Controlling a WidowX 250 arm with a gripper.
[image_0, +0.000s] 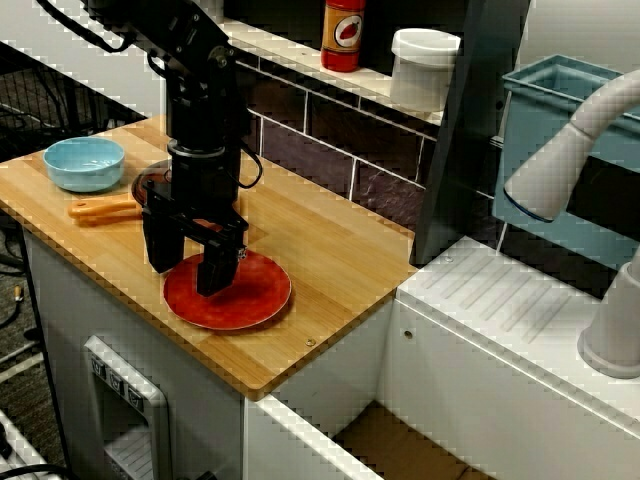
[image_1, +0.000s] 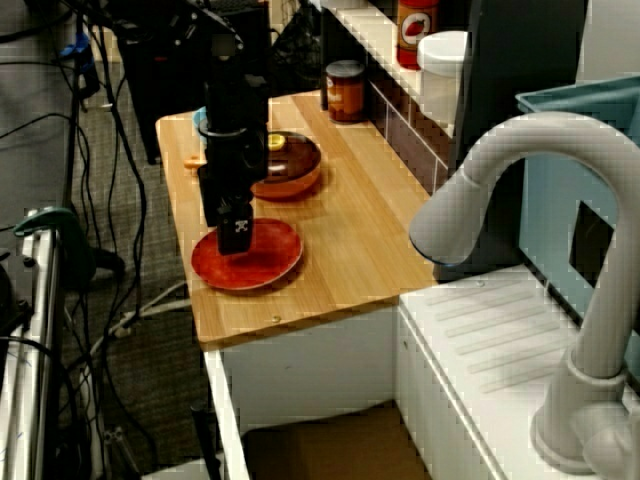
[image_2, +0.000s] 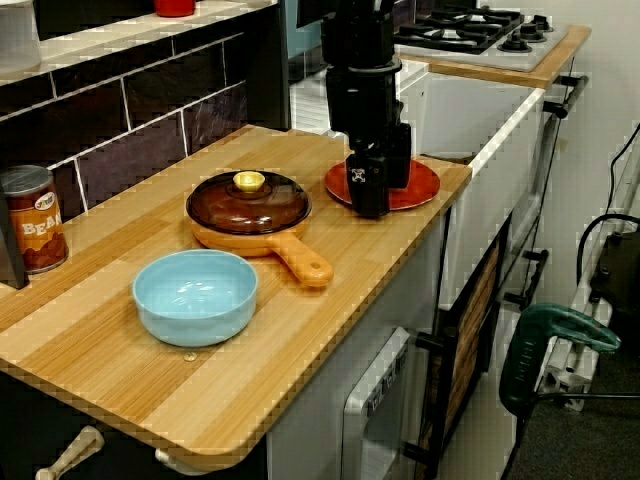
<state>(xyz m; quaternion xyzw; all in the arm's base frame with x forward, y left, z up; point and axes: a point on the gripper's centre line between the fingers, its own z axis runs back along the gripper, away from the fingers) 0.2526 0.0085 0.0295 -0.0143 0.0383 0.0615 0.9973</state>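
Seen from the counter's front, the plate (image_0: 252, 296) lies flat near the front edge of the counter (image_0: 330, 250), just beside its right corner. It is red, round and shallow, with a smooth, slightly glossy face and a low rim. The tool (image_0: 186, 280) hangs straight down over the plate's left part with its two black fingers spread and nothing between them. Whether the tips touch the plate I cannot tell. The plate looks stiff, light and rather slippery. Because it lies flush on the wood, the raised rim seems the only place to take hold, one finger inside and one outside, and a hard pinch could tip it or make it skid. The counter is pale wood in glued strips with a matt grain. Nearer and to the left, seen from the bowl end, an orange pan (image_2: 290, 252) sits under a brown see-through lid (image_2: 248, 205) with a yellow knob. Left of it stands a light blue bowl (image_0: 84, 163). Against the far wall of dark tiles stands a can (image_2: 30, 220). On the ledge above are a red bottle (image_0: 343, 35) and a white tub (image_0: 423, 68).
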